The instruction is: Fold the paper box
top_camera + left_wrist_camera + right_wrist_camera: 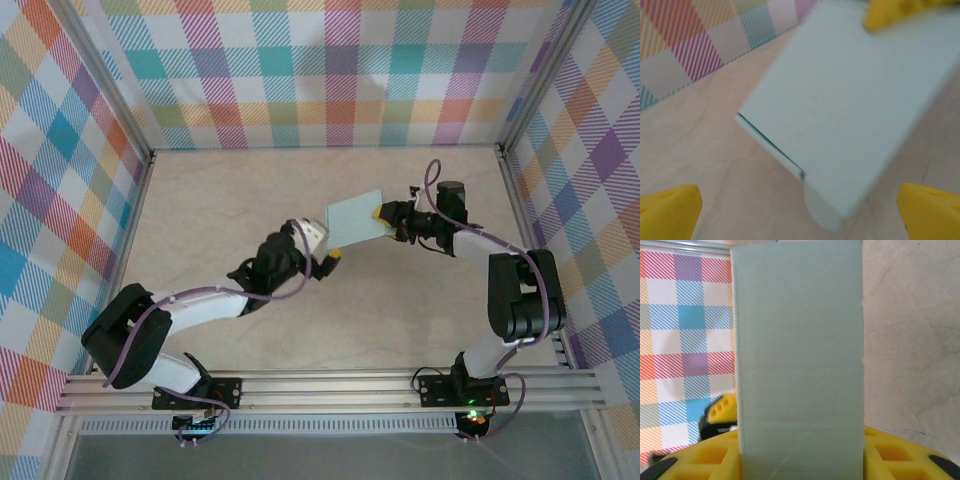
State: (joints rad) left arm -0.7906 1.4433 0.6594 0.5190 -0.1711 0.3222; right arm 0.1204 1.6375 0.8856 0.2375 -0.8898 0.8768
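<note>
The box (355, 221) lies with its long axis pointing leftward from the right gripper (384, 222), which pinches one end. The left gripper (325, 246) stands spread wide by the other end.

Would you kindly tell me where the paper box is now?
From above, the paper box is just right of table centre, its right edge pinched by the right gripper, the open left gripper at its lower-left.
</note>
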